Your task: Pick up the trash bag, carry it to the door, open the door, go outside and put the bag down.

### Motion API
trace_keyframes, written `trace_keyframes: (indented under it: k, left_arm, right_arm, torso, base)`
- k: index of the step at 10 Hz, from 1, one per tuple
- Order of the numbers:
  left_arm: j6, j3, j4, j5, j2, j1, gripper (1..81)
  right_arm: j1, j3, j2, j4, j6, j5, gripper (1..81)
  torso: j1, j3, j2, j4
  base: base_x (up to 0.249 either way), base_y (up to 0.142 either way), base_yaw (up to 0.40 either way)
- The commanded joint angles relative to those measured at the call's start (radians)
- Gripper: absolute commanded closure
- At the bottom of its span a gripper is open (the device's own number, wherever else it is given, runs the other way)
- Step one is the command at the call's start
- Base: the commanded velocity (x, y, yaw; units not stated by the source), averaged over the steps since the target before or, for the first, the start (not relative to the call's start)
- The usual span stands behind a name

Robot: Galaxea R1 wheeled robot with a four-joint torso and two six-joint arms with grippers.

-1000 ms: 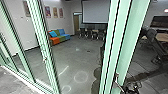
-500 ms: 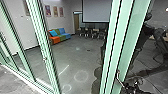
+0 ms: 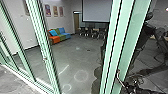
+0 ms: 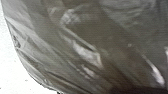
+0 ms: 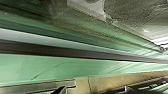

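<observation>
Our left hand came first, and whether it was clenched or released we could not tell. Close in front of its wrist lay the trash bag [image 4: 82, 50], dark, shiny and creased. We judged the left arm the nearer to it by far; which way the bag's long axis ran, or whether the hand bore its weight, we could not say.

Going rightward in the head view, we saw pale green door frames [image 3: 43, 47], then a bright sofa [image 3: 59, 35] and a hanging screen [image 3: 96, 10] across the room. Further right, a metal handle [image 3: 119, 78] stood out from a thicker green post [image 3: 126, 42]. Just beside the handle was some dark machinery [image 3: 132, 86], either our right arm or its reflection. Green framing ran close by the right wrist, but that hand's grip we could not tell. Setting the bag down seemed yet to be done. No label or writing could be read.
</observation>
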Motion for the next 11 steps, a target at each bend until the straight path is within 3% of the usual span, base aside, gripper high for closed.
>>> trace_keyframes:
  k: [1, 5, 9, 10, 11]
  left_arm:
    - [0.000, -0.004, -0.005, 0.070, -0.012, -0.035, 81.1]
    - [0.000, -0.004, -0.005, 0.070, -0.009, -0.035, 81.1]
    - [0.000, -0.004, -0.007, 0.070, -0.008, -0.035, 81.1]
    - [0.000, -0.004, -0.007, 0.070, -0.008, -0.035, 81.1]
    - [0.000, -0.004, -0.007, 0.070, -0.008, -0.035, 81.1]
  right_arm:
    - [0.146, -0.032, 0.003, 0.036, 0.037, -0.088, 1.0]
    - [0.144, -0.036, 0.003, 0.036, 0.035, -0.088, 1.0]
    - [0.156, -0.052, 0.006, 0.035, 0.035, -0.088, 1.0]
    - [0.162, -0.057, 0.005, 0.035, 0.035, -0.090, 1.0]
    - [0.167, -0.062, 0.002, 0.032, 0.035, -0.090, 1.0]
  torso:
    - [0.000, 0.000, 0.000, 0.000]
    - [-0.002, 0.000, -0.001, 0.000]
    - [-0.002, -0.079, 0.000, 0.000]
    - [-0.002, -0.053, 0.000, 0.000]
    - [-0.002, -0.068, 0.000, 0.000]
  base:
    - [0.069, 0.000, 0.000]
    - [0.088, 0.000, 0.000]
    - [0.000, 0.000, 0.000]
    - [0.000, 0.000, 0.000]
    - [0.000, 0.000, 0.000]
